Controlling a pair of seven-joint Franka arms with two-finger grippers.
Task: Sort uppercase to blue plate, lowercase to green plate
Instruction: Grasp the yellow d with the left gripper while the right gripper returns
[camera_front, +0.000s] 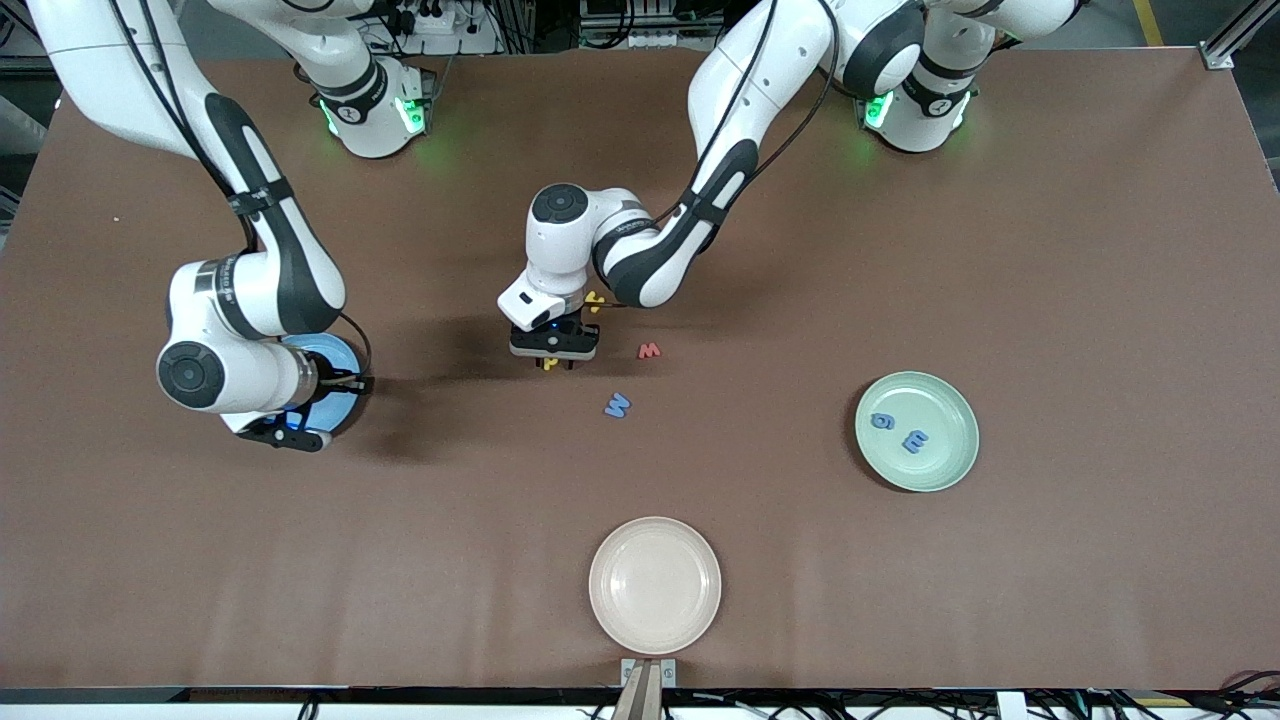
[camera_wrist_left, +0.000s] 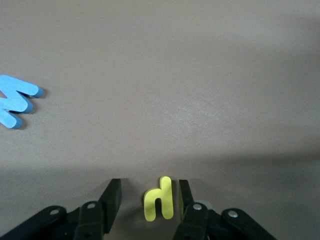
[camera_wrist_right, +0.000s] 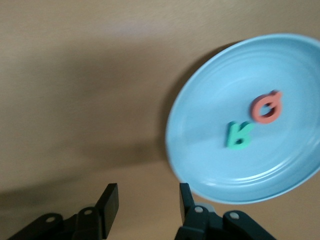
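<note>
My left gripper (camera_front: 553, 357) (camera_wrist_left: 148, 197) is low over the middle of the table, open, with the yellow lowercase h (camera_wrist_left: 160, 200) (camera_front: 548, 363) flat on the table between its fingers. One finger (camera_wrist_left: 185, 194) is right by the h's stem; the other stands apart from it. The light-blue M (camera_front: 617, 405) (camera_wrist_left: 15, 102) and red w (camera_front: 650, 351) lie close by. A second yellow letter (camera_front: 595, 300) peeks from under the left wrist. The blue plate (camera_front: 340, 355) (camera_wrist_right: 280, 60) holds a red Q (camera_wrist_right: 266, 106) and teal R (camera_wrist_right: 239, 135). My right gripper (camera_front: 290, 435) (camera_wrist_right: 147, 200) hangs open and empty beside its rim. The green plate (camera_front: 945, 400) holds blue g (camera_front: 881, 421) and m (camera_front: 914, 441).
A cream plate (camera_front: 655, 585) with nothing on it sits near the table edge closest to the front camera. The right arm's elbow and wrist cover most of the blue plate in the front view. Bare brown tabletop lies between the letters and the green plate.
</note>
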